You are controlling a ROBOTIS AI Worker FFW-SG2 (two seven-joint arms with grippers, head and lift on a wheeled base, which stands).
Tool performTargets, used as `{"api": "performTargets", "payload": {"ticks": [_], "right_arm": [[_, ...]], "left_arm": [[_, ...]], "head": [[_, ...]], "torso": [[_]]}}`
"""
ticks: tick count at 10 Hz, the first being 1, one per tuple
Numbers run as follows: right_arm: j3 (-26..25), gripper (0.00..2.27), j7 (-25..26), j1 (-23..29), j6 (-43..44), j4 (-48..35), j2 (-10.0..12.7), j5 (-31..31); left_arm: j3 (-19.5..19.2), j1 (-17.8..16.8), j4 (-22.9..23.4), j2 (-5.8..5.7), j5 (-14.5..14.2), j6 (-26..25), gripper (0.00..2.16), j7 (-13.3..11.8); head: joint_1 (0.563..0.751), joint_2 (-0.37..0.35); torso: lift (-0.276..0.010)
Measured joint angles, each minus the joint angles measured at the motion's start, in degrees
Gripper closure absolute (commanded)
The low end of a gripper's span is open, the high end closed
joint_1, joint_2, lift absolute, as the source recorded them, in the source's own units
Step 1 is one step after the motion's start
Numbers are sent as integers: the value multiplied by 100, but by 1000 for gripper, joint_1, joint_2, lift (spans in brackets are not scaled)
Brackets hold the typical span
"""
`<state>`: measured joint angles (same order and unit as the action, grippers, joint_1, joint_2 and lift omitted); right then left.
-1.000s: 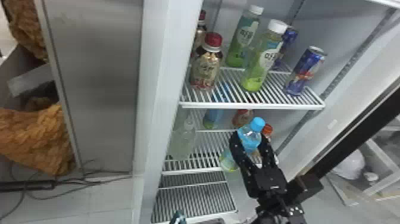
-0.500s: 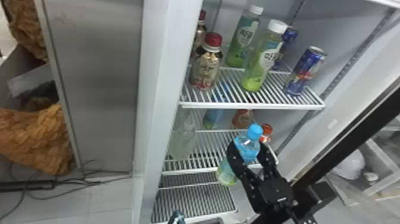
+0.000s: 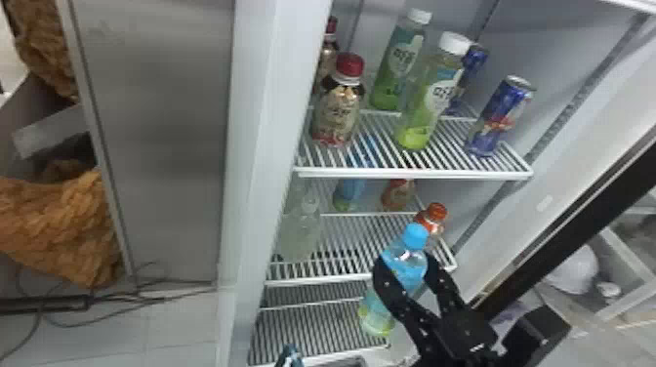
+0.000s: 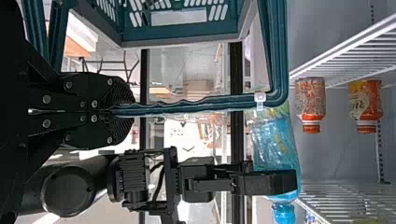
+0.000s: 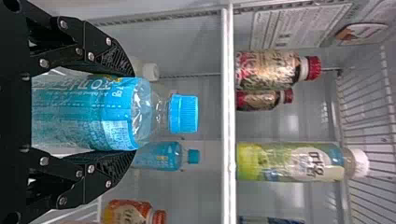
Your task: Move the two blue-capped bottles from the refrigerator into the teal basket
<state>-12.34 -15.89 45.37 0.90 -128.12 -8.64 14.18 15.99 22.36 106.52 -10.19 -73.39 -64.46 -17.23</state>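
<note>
Clamping blue-capped bottle [image 3: 403, 273] in part-closed right hand [image 3: 406, 261], head view's lower right; pinching teal basket [image 4: 182, 33] in closed left hand [image 4: 130, 110]; preferably clearing wire shelf [image 3: 319, 279] (no scraping) before lowering.

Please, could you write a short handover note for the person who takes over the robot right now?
Left claw: shut on the handle of the teal basket.
Right claw: closed around one blue-capped bottle, in front of the shelves.
Second blue-capped bottle: farther back, inside the refrigerator.
Done: one bottle gripped, off the shelves.
Left to do: put it into the basket, then fetch and place the second.
</note>
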Motion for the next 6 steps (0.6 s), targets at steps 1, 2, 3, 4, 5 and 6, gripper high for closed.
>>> {"api": "performTargets", "payload": {"ticks": [1,2,3,4,5,6], "right_arm": [[-16,581,-102,81,-151,-84,14,8],[-22,581,-186,147,-278,-170,15,26],[-29,581,-269,196,-380,-236,-2,37],[-32,581,-367,221,-497,-277,-41,40],[-32,581,-454,263,-649,-357,-78,49],[-28,581,-531,352,-835,-512,-118,73]], "left_arm": [[-1,6,0,0,0,2,1136,0],[-3,11,0,0,0,3,1136,0],[-8,13,0,0,0,3,1136,0],[-12,14,0,0,5,3,1136,0],[-12,14,0,0,8,3,1136,-1],[-13,20,0,0,9,3,1136,-1]], "head": [[695,-350],[695,-350],[695,-350],[695,-350],[695,-350],[695,-350]], "torso": [[-142],[-142],[-142],[-142],[-142],[-142]]}}
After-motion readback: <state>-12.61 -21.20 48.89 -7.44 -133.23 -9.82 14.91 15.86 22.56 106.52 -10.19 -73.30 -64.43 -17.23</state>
